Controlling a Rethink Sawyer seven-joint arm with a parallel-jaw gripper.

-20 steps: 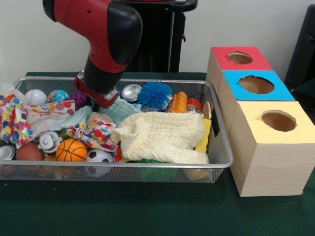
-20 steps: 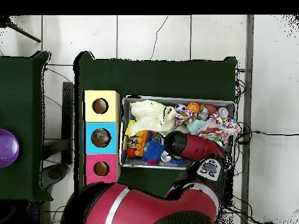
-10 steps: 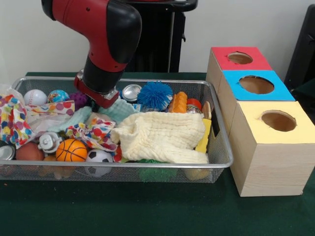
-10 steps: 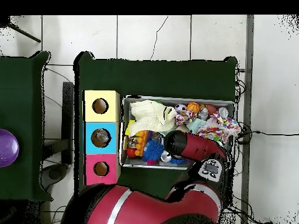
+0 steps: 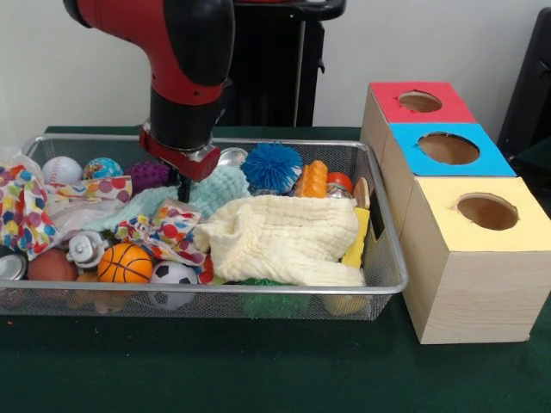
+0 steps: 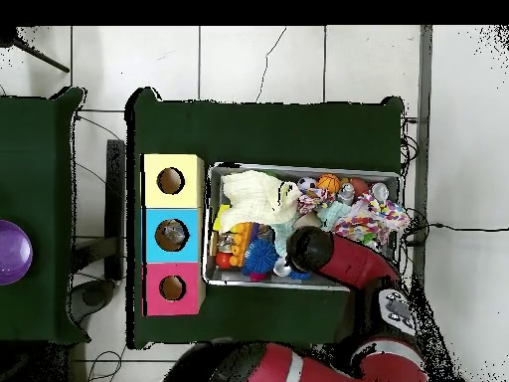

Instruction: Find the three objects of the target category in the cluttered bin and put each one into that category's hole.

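One gripper (image 5: 183, 182) (jaw state cannot be told) probes the bin (image 5: 383, 288); lifting the mint cloth (image 5: 217, 188) gently probably uncovers clear plastic.

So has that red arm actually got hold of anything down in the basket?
It cannot be told. The gripper reaches down among the cloths in the bin, beside the mint cloth, and its tips are hidden.

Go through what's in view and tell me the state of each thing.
bin: full of clutter
gripper: down among the cloths, jaws hidden
cream cloth: crumpled on top
mint cloth: bunched by the gripper
red box: hole open
blue box: hole open
yellow box: hole open
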